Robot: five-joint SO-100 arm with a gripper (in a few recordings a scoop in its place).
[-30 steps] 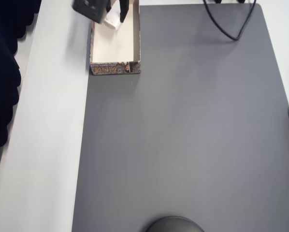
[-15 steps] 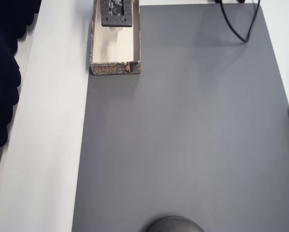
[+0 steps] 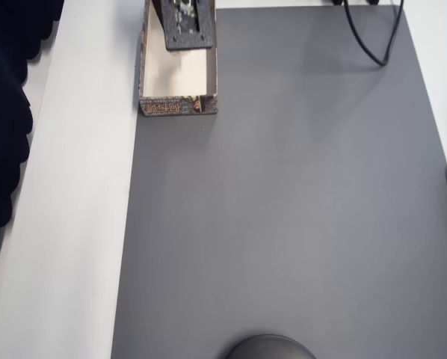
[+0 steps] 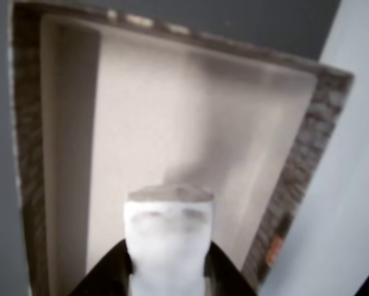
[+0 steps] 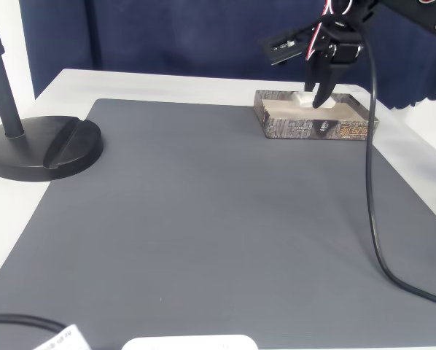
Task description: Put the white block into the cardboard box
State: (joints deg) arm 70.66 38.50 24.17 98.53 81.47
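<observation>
Even, bright, diffuse light leaves only faint shadows on the grey mat (image 5: 203, 211) in the sharp fixed view, while the wrist view is soft and blurred, the white block (image 4: 168, 237) washed-out and out of focus.

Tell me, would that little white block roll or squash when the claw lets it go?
Probably neither. The white block keeps its flat-sided shape between the gripper fingers, so it looks stiff. It hangs low over the cardboard box, so it should land flat.

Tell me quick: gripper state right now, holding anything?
Gripper: shut on the white block, holding it over the inside of the cardboard box.
</observation>
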